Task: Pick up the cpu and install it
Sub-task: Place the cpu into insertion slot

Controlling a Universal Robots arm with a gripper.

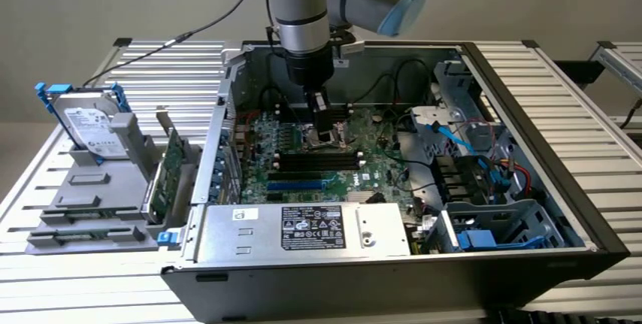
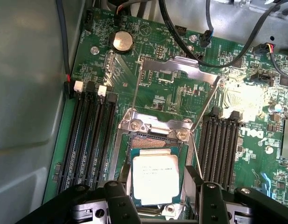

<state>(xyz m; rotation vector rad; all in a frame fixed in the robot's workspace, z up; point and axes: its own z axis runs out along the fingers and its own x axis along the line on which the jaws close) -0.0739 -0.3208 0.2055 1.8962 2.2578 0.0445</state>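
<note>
Wrist view: claw [image 2: 157,186] clamped on cpu [image 2: 154,177] at socket [image 2: 153,140] | exterior view: hard drive [image 1: 89,125] (outside case [image 1: 401,294])

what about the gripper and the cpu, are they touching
Cannot tell. In the wrist view the gripper straddles the cpu over the open socket, but no clear gap or contact shows at the chip's edges.

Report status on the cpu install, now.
Hand shut on the cpu. Cpu held just above the open socket, not seated. Load plate swung open, off the socket.
</note>
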